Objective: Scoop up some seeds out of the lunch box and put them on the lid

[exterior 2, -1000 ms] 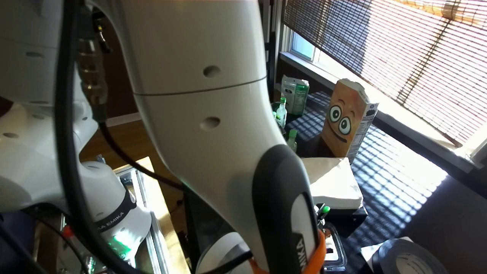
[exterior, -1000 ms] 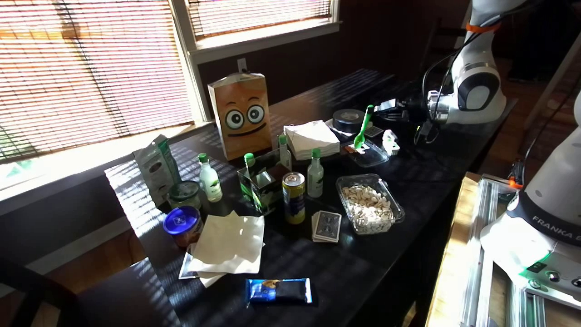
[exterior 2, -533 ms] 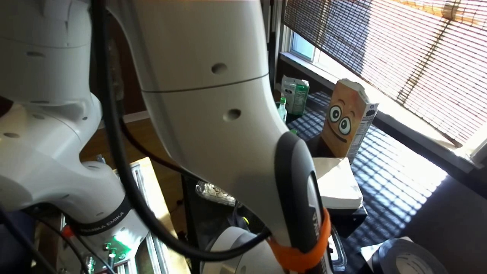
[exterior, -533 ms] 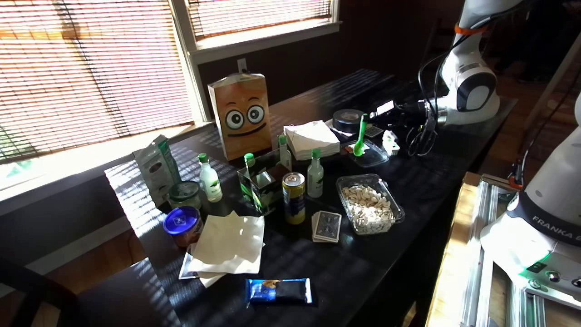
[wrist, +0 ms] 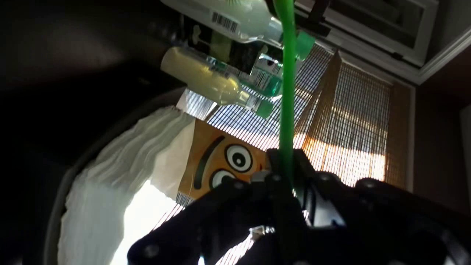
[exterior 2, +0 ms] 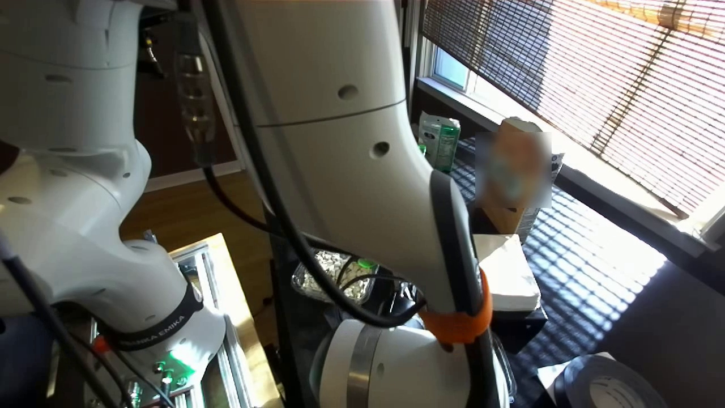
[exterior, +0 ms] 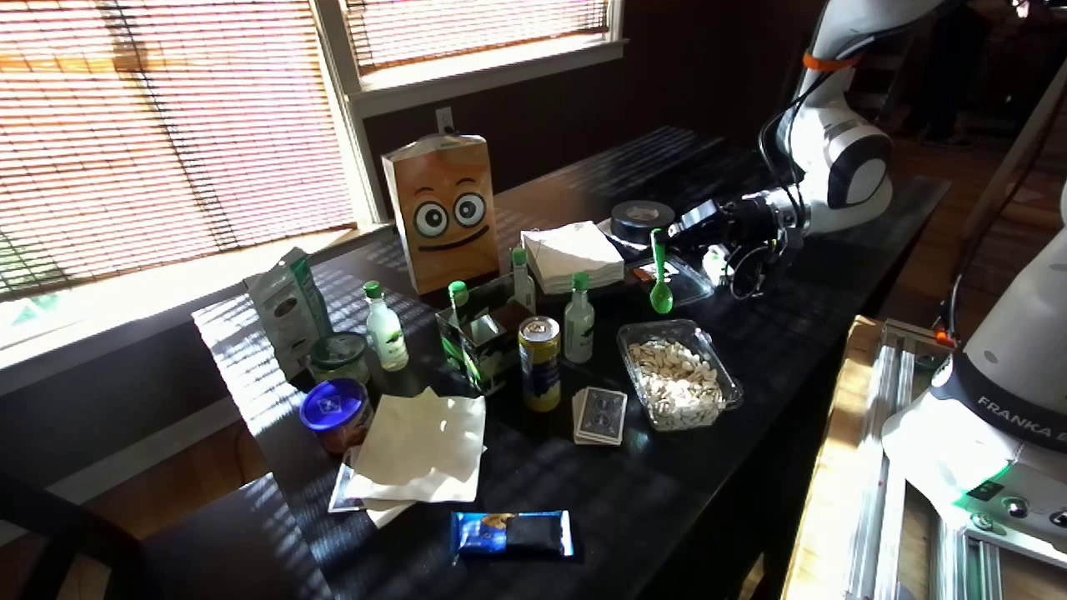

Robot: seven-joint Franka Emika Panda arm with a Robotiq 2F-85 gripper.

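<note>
1. The lunch box (exterior: 727,368), a shallow clear plastic container with rounded corners, stands on the dark table (exterior: 575,479); every place below is told from it, left and right as seen in an exterior view.
2. The seeds (exterior: 677,379) lie in a pale, uneven heap inside the lunch box; they show there in both exterior views.
3. The gripper (wrist: 287,158) is beyond the lunch box, clenched on the handle of a green spoon (exterior: 659,268), which the wrist view shows between its fingers.
4. The spoon is nearly upright, bowl downward, and the bowl appears near the far rim of the lunch box, apart from it; its height over the table, and what it may carry, I cannot tell.
5. The lid (exterior: 688,285), flat and clear, lies beyond the lunch box, with a gap of table between them.
6. Playing cards (exterior: 600,415) lie just left of the lunch box, in a loose pile.
7. A bottle (exterior: 579,327) with a green cap stands upright near the left side of the lunch box, and a yellow and blue can (exterior: 540,367) stands farther left.
8. A stack of white napkins (exterior: 575,258) lies beyond the lunch box and to the left; a roll of black tape (exterior: 640,221) lies farther beyond.
9. A tall box with cartoon eyes (exterior: 448,221) stands upright well apart from the lunch box, beyond and left.
</note>
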